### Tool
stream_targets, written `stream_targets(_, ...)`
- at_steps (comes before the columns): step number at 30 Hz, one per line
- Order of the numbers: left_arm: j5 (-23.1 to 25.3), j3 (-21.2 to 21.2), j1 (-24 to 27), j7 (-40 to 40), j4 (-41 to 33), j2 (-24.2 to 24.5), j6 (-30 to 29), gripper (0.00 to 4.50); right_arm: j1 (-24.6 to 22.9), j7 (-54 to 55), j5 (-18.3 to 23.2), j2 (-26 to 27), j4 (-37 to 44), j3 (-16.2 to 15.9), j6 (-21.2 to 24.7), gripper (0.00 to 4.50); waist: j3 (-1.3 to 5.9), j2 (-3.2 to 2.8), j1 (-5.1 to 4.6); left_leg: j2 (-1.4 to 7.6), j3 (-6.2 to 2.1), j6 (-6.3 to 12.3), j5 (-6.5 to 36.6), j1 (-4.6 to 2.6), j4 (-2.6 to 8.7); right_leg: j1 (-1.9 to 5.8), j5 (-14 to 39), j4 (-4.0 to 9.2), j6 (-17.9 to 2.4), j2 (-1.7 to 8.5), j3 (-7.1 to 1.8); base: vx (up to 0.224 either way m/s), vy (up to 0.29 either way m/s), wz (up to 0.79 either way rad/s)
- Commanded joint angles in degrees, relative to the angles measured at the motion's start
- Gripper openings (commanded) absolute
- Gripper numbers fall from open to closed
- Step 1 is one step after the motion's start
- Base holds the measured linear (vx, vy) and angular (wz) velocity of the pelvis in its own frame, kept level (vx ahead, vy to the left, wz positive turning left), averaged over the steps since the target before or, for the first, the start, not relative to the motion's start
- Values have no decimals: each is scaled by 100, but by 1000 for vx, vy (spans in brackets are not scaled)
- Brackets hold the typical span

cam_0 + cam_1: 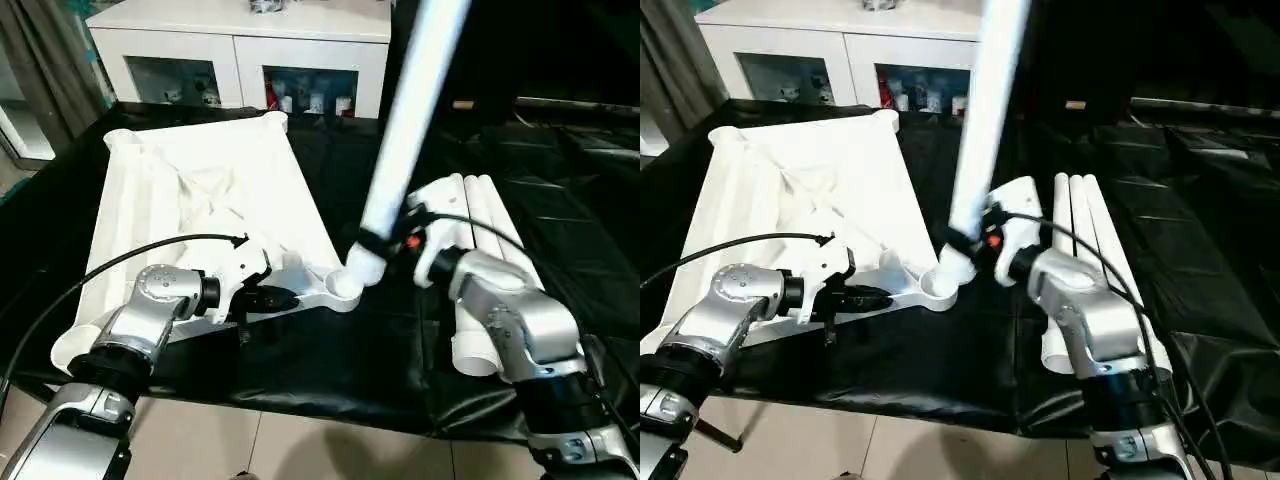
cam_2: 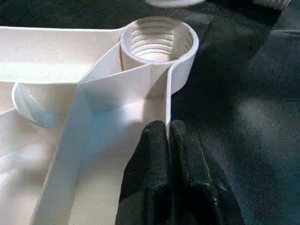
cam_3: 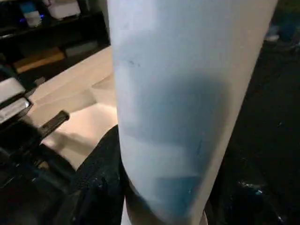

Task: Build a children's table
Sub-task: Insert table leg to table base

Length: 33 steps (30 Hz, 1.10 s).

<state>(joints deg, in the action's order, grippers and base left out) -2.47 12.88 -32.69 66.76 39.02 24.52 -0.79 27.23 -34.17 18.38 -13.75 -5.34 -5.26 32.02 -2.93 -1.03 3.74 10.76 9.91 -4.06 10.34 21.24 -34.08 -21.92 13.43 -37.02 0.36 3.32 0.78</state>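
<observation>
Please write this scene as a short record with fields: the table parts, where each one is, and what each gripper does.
table top: lies upside down on the black cloth, ribs facing up
near corner socket: threaded inside, no leg in it yet
held leg: white tube, tilted, its lower end just above that socket
spare legs: three tubes side by side on the cloth
left gripper: shut on the table top's rim beside the socket
right gripper: shut on the held leg near its lower end

— Where do we find the tabletop (image 1: 200,190)?
— Upside down on the counter (image 1: 330,360), to our left, cabinet (image 1: 240,50) behind it.
— And the legs?
— One leg (image 1: 400,150) is held just above its near right corner socket (image 2: 157,40); three spare legs (image 1: 480,230) lie to our right.
</observation>
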Motion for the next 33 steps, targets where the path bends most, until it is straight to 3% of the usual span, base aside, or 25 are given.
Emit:
stream_targets(1, 292, 182, -44, -90, 154, 56, -225, 0, 280, -7, 88, -51, -105, 75, 233, 188, 321, 55, 17, 179, -51, -129, 1057, -78, 424, 191, 787, 519, -1136, 398, -214, 0, 0, 0)
stream_targets(2, 304, 210, -76, -71, 89, 51, -281, 0, 352, -12, 132, -57, -135, 124, 301, 188, 316, -49, -4, 189, -51, -201, 1189, -103, 428, 157, 854, 541, -1154, 396, -216, 0, 0, 0)
stream_targets(3, 303, 215, -86, -64, 55, 51, -314, 0, 379, -10, 145, -55, -138, 138, 328, 188, 318, -5, 1, 193, -62, -234, 1216, -91, 432, 184, 809, 526, -1164, 396, -216, 0, 0, 0)
stream_targets(5, 390, 321, -196, -14, -112, 63, -392, 0, 600, -32, 228, -27, -304, 256, 403, 188, 330, -96, -9, 197, -67, -268, 1181, -101, 423, 177, 586, 500, -1211, 392, -215, 0, 0, 0)
stream_targets(6, 460, 388, -258, 8, -143, 72, -364, 0, 702, -54, 252, -18, -424, 301, 389, 188, 336, -49, -24, 195, -62, -258, 1155, -94, 422, 193, 430, 501, -1249, 382, -213, 0, 0, 0)
stream_targets(10, 230, 312, -440, 162, -232, -55, -768, 0, 1048, -178, 271, 23, -740, 286, 386, 188, 348, 3, 1, 176, -44, -212, 943, -75, 399, 222, 83, 456, -1387, 384, -200, 0, 0, 0)
stream_targets(12, 266, 322, -452, 149, -176, -44, -701, 0, 1104, -183, 231, 30, -827, 238, 435, 188, 365, -6, 22, 178, -52, -149, 757, -61, 385, 239, -164, 432, -1412, 389, -193, 0, 0, 0)
stream_targets(13, 287, 355, -418, 188, -193, -12, -674, 0, 1142, -216, 233, 36, -873, 209, 497, 188, 364, 84, 18, 180, -41, -111, 711, -54, 388, 253, -245, 437, -1412, 384, -190, 0, 0, 0)
stream_targets(14, 279, 369, -396, 232, -223, 8, -669, 0, 1184, -254, 256, 41, -915, 198, 575, 188, 367, 33, 36, 178, -49, -81, 632, -55, 384, 249, -352, 415, -1426, 389, -185, 0, 0, 0)
stream_targets(16, 286, 378, -376, 232, -251, 26, -689, 0, 1213, -311, 278, 44, -955, 176, 613, 188, 365, 145, 46, 186, -36, -12, 605, -52, 388, 260, -351, 417, -1432, 394, -181, 0, 0, 0)
stream_targets(17, 296, 386, -352, 229, -259, 40, -677, 0, 1230, -342, 311, 60, -1015, 163, 697, 188, 365, 97, 69, 196, -41, -6, 579, -62, 385, 245, -328, 408, -1431, 408, -180, 0, 0, 0)
stream_targets(19, 325, 387, -352, 202, -266, 62, -688, 0, 1274, -355, 299, 71, -1118, 119, 734, 188, 350, 172, 94, 203, -30, 22, 601, -66, 395, 240, -207, 420, -1421, 421, -183, 0, 0, 0)
stream_targets(20, 327, 375, -353, 203, -284, 81, -718, 0, 1321, -435, 287, 97, -1243, 63, 766, 188, 352, 71, 110, 210, -44, -29, 655, -79, 395, 217, -113, 412, -1434, 435, -182, 0, 0, 0)
stream_targets(21, 322, 350, -350, 173, -308, 87, -736, 0, 1341, -492, 229, 112, -1346, -19, 743, 188, 341, 110, 96, 212, -35, -83, 732, -82, 404, 213, -85, 428, -1434, 418, -181, 0, 0, 0)
stream_targets(28, 343, 354, -288, 168, -441, 119, -670, 0, 1379, -619, -53, 221, -1744, -249, 415, 188, 342, 134, 135, 217, -35, -142, 686, -77, 406, 222, -220, 406, -1392, 426, -187, 0, 0, 0)
stream_targets(29, 342, 359, -264, 178, -470, 130, -663, 0, 1381, -612, -120, 215, -1788, -288, 345, 188, 341, 174, 122, 215, -30, -136, 678, -72, 410, 226, -221, 408, -1387, 421, -181, 0, 0, 0)
stream_targets(31, 342, 362, -237, 175, -504, 142, -661, 0, 1390, -598, -160, 212, -1857, -307, 317, 188, 333, 146, 126, 215, -32, -142, 703, -75, 411, 216, -145, 411, -1374, 428, -186, 0, 0, 0)
stream_targets(33, 329, 371, -173, 187, -598, 160, -684, 0, 1378, -585, -236, 183, -1934, -361, 201, 188, 335, 183, 121, 221, -35, -149, 710, -76, 414, 227, -100, 408, -1352, 435, -187, 0, 0, 0)
